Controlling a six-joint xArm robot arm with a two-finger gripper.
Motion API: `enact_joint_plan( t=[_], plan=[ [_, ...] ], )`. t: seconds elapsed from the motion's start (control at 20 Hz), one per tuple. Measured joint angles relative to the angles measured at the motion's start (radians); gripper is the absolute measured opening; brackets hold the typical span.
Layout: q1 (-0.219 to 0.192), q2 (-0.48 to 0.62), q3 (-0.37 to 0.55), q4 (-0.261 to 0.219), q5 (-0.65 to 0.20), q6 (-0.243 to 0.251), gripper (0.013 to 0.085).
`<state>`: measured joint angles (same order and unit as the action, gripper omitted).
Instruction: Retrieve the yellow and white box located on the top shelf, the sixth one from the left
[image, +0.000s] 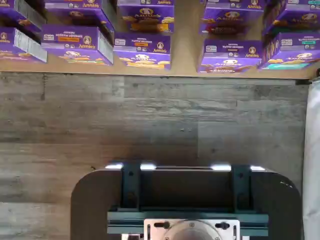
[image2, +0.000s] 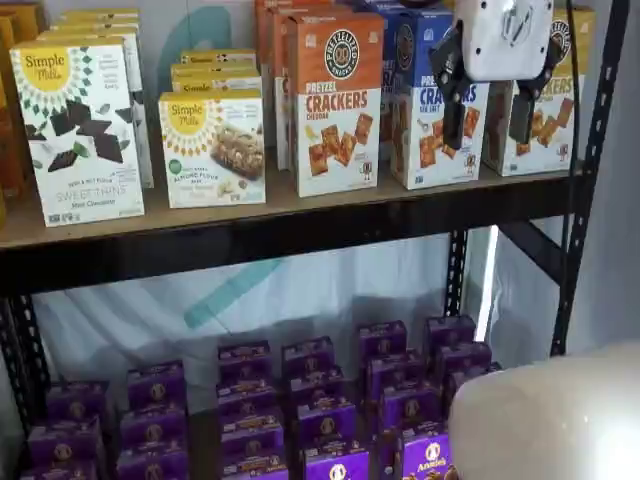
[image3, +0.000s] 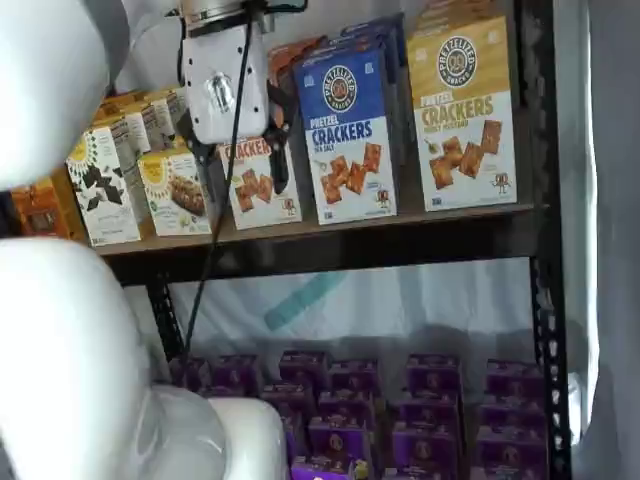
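The yellow and white box stands upright at the right end of the top shelf, at three o'clock from the blue-topped carton. The hand hangs in front of the cartons with its black fingers spread wide, holding nothing. Purple boxes fill the lower level.

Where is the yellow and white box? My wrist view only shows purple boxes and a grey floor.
Observer: The yellow and white box stands upright at the right end of the top shelf, above those purple boxes.
Operator: Is the gripper holding it?
Observer: No. The gripper hangs open in front of the shelf, holding nothing.
Operator: What's beside the box?
Observer: A blue-topped Crackers carton stands just left of it.
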<state>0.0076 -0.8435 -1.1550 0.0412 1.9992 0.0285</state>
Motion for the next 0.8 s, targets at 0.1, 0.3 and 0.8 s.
enact_joint_plan(
  t=[0.1, 0.3, 0.8],
  plan=[
    [-0.054, -0.024, 0.023, 0.057, -0.036, -0.03, 0.085],
    [-0.086, -0.042, 0.039, 0.096, -0.069, -0.052, 0.085],
    [-0.058, -0.053, 0.066, -0.044, -0.144, -0.071, 0.085]
  ],
)
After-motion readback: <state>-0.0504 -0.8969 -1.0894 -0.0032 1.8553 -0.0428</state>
